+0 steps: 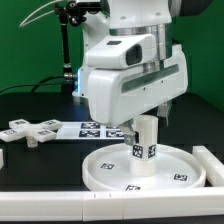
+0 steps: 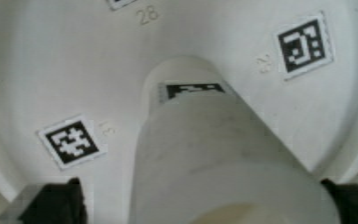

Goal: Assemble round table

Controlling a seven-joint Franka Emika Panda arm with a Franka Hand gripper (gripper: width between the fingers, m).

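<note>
we see the round disc lying flat on the black table, at about five o'clock in the exterior view, rim up, with square tags on its face. the cylinder post stands upright on the disc, near its middle, with tags around its lower part. the gripper hangs straight above the post, its white body filling the middle of the exterior view; the fingertips themselves are hard to make out there. in the wrist view we look down along the post, with a dark finger pad on each side of it, well spread; we cannot tell whether the pads touch the post. the disc fills the background there, showing two tags clearly. the cross-shaped piece stands raised on a short stem on the table at about nine o'clock in the exterior view, well apart from the disc. the marker board lies just behind the disc, and a long white rail sits at the disc's three o'clock side
</note>
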